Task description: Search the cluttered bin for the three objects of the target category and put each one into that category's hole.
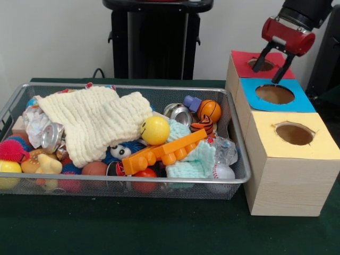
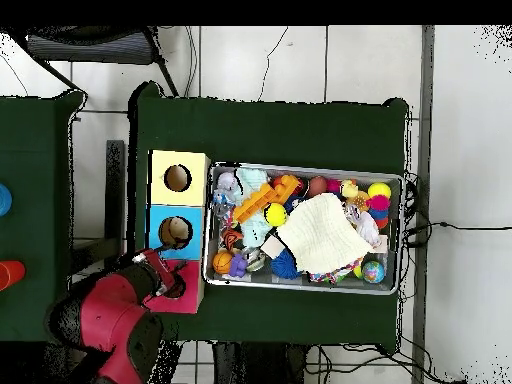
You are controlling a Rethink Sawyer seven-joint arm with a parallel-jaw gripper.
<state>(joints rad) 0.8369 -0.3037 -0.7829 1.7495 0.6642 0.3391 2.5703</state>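
Hand (image 1: 272, 67): red and black, fingers spread and empty, hanging over the red-topped box (image 1: 245, 59) with one finger at its hole and the other near the edge of the blue-topped box (image 1: 303, 101). In the overhead view the hand (image 2: 165, 284) sits above the same red box (image 2: 190, 300).

Boxes: three wooden boxes in a row beside the bin, each with one round hole; the third is yellow-topped (image 1: 319, 146).

Wire mesh bin (image 1: 234, 183): on the green counter (image 1: 159, 228), touching the boxes' side. Crowded contents:
- cream knitted cloth (image 1: 95, 125), draped over the middle
- yellow smiley ball (image 1: 155, 130), beside the cloth
- small basketball (image 1: 209, 110), near the far corner by the boxes
- baseball (image 1: 223, 171), at the near corner
- orange toy brick (image 1: 164, 151), lying slantwise
- pale green knitted cloth (image 1: 194, 162)
- metal cans (image 1: 51, 137), (image 1: 179, 113)
- pink spiky ball (image 1: 10, 150), at the end farthest from the boxes

Which category is the target cannot be told.
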